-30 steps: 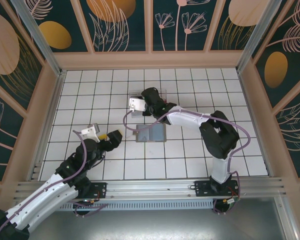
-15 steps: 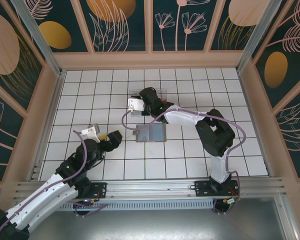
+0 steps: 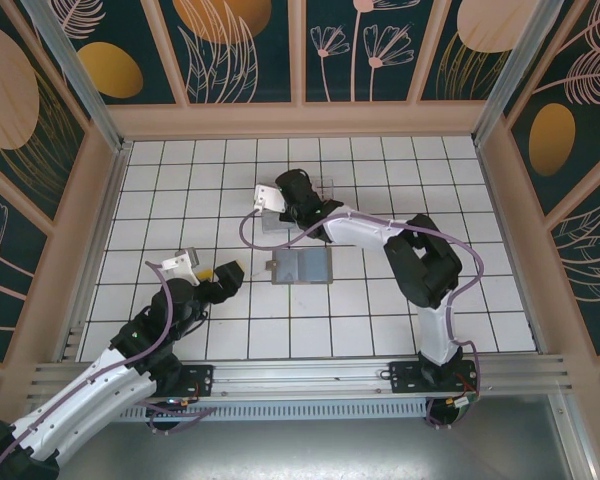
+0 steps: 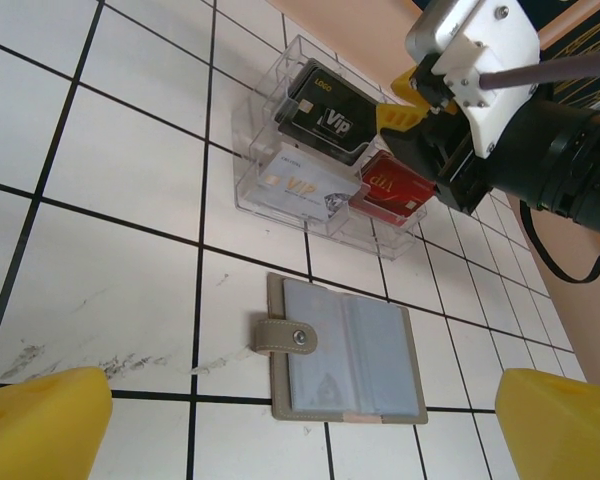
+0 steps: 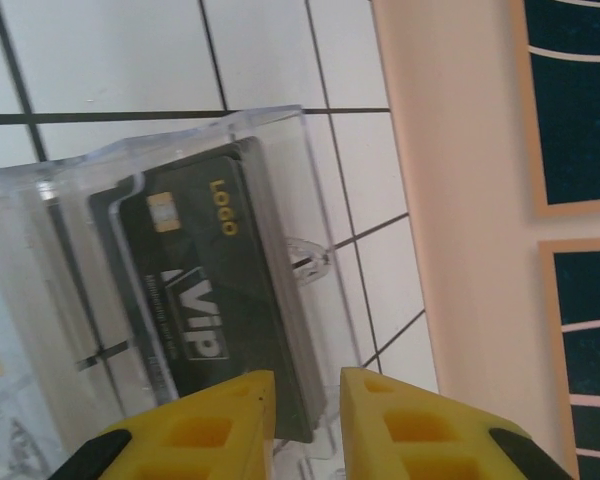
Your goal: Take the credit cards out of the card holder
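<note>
The grey card holder lies open and flat on the white tiles, its tab to the left. I cannot tell whether its pale sleeves hold a card. Three credit cards rest in a clear tray: black, silver and red. My right gripper hovers at the tray, jaws a little apart around the black card's edge. My left gripper is open wide, just short of the holder, and holds nothing.
The clear tray sits one tile behind the holder, mostly under the right arm. A beige wall runs close behind the tray. The left arm stretches from the near-left corner.
The right gripper's jaws have parted from shut, and it has shifted slightly up-left over the tray. The left arm and the card holder have not moved.
</note>
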Controlling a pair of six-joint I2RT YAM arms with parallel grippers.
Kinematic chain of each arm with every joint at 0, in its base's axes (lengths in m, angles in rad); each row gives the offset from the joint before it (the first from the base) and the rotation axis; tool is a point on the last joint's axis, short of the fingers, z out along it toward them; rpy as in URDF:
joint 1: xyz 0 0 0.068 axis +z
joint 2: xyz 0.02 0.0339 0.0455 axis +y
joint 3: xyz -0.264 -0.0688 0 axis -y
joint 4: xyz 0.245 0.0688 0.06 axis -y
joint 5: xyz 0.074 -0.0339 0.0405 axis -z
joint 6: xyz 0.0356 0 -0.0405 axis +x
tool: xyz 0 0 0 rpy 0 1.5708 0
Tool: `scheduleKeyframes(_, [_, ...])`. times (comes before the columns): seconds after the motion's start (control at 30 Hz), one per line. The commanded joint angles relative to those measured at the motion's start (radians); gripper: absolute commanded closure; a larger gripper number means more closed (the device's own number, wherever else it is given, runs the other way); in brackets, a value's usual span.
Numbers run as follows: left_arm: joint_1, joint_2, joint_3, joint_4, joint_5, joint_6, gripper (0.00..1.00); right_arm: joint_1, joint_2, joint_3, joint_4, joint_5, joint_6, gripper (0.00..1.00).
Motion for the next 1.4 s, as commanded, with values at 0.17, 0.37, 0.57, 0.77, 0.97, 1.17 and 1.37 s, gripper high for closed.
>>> scheduleKeyframes(0.17, [0.001,-0.004,-0.018,0.008,0.009,0.029,0.01,-0.011,-0.055,0.022,0.045,0.038,0.194,0.72])
scheduleKeyframes(0.37, [0.001,0.039,-0.017,0.055,0.045,0.034,0.03,-0.012,-0.189,-0.013,-0.024,0.004,0.619,0.7])
scheduleKeyframes(0.57, [0.002,0.147,0.003,0.132,0.116,0.028,0.08,-0.015,-0.394,-0.23,0.0,-0.075,1.003,0.69])
scheduleKeyframes(0.77, [0.001,0.297,0.027,0.234,0.19,0.005,0.2,-0.031,-0.577,-0.489,0.019,-0.176,1.234,0.69])
scheduleKeyframes(0.97, [0.001,0.47,0.077,0.322,0.247,-0.022,0.33,-0.086,-0.61,-0.695,0.05,-0.361,1.429,0.76])
scheduleKeyframes(1.17, [-0.008,0.606,0.128,0.365,0.263,-0.049,0.46,-0.101,-0.599,-0.844,0.15,-0.399,1.509,0.82])
scheduleKeyframes(1.37, [-0.049,0.732,0.195,0.362,0.242,-0.052,0.49,-0.162,-0.603,-0.932,0.197,-0.414,1.555,0.77])
